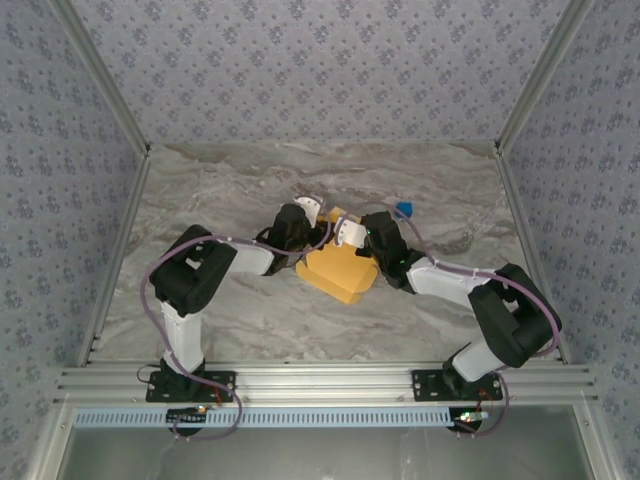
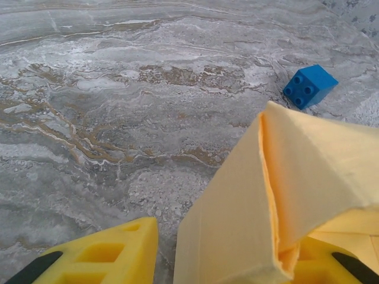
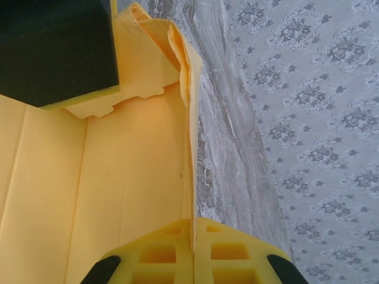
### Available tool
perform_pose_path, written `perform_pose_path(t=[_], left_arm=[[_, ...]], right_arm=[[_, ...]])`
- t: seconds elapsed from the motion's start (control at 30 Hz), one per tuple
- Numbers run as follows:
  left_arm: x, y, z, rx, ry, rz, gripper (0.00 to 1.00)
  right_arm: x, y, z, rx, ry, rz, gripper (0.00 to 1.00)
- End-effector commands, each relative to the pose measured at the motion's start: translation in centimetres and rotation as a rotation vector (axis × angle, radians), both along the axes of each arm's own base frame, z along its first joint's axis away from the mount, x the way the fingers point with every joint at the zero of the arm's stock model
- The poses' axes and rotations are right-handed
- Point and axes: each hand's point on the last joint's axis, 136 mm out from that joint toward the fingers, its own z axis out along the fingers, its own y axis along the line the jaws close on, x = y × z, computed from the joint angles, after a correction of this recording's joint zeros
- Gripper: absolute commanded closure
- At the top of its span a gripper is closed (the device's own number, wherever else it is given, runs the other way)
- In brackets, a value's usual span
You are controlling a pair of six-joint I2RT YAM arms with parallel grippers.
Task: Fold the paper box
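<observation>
Over the paper box (image 1: pixel 340 275), elbows (image 1: pixel 185 278) outward.

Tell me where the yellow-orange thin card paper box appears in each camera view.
Top external: the yellow-orange thin card paper box lies at the centre of the grey marble table.
Left wrist: the box is at the lower right, with a flap raised.
Right wrist: the box covers the left and middle.
Shared landmark: the table.

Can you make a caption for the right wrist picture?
Right gripper shut on a wall of the yellow-orange thin card paper box.
</observation>
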Motion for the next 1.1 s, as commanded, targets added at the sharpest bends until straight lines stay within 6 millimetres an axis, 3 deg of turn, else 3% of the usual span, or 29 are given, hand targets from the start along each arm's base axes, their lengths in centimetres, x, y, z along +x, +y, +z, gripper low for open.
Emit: perform_pose_path(t=[0.0,0.83,1.07], left_arm=[[0.1,0.0,0.5,-0.022,-0.057,-0.023,0.61],[-0.7,0.2,-0.3,-0.006,-0.104,-0.065,0.59],[-0.5,0.0,-0.3,-0.012,-0.115,-0.065,0.63]], right_arm=[[0.2,0.1,-0.5,-0.106,-0.029,0.021,1.00],[0.1,0.6,-3.6,-0.348,-0.085,0.109,1.00],[-0.2,0.8,-3.9,-0.367,-0.128,0.121,1.00]])
